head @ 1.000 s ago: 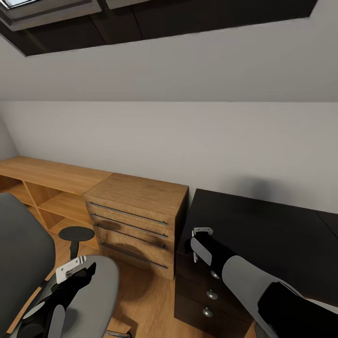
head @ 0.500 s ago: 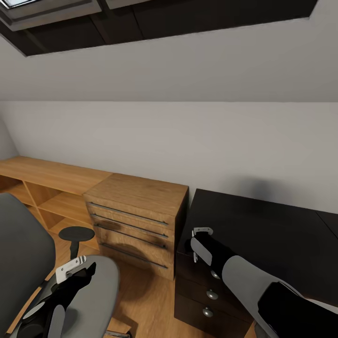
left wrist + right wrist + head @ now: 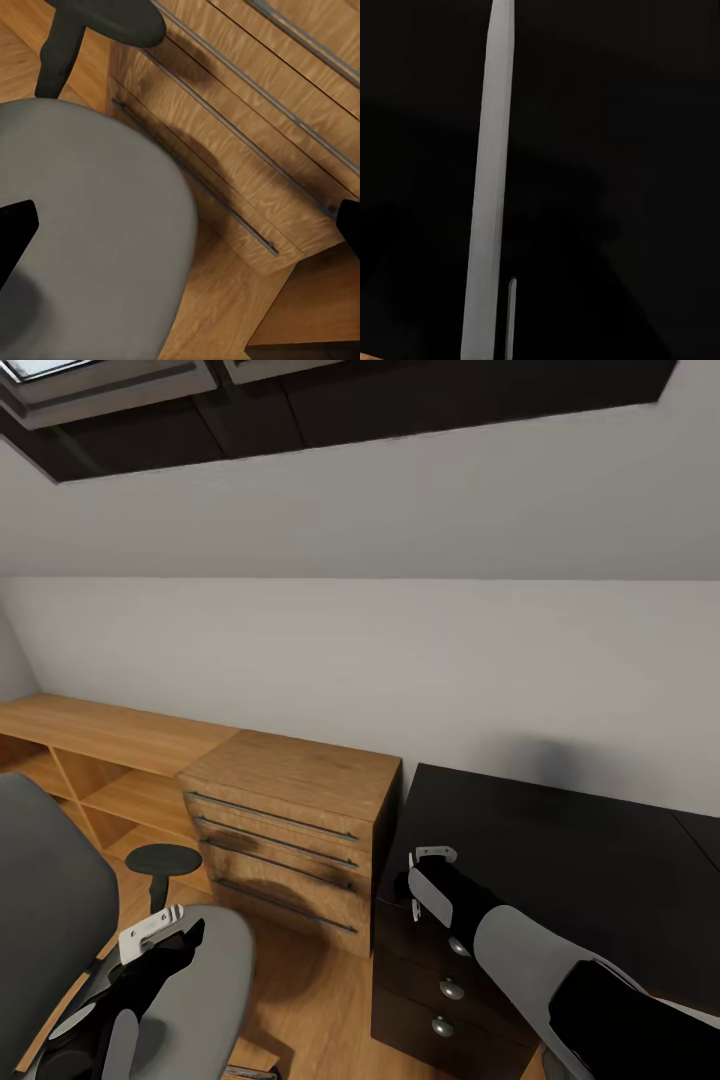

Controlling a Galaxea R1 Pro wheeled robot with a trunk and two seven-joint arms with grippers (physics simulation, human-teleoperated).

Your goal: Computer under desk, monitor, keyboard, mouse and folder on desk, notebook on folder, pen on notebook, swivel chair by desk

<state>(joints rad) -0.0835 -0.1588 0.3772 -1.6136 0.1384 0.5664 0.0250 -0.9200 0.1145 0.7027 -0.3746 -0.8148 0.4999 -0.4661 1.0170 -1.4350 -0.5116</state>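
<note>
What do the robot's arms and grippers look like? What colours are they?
Both arms are black with smooth light-grey panels, like padded sleeves. The right arm has a big grey shell in its middle and a grey oval patch near the wrist. The right gripper and the left gripper each end in a small pale-grey metal bracket. The left arm is mostly black with grey strips. No cables or markings are visible.

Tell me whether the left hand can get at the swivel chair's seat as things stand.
Probably yes. The left hand hangs right over the grey seat of the swivel chair, with nothing between them. The black armrest stands off to the far side, and the wooden drawer chest sits beyond it.
</note>
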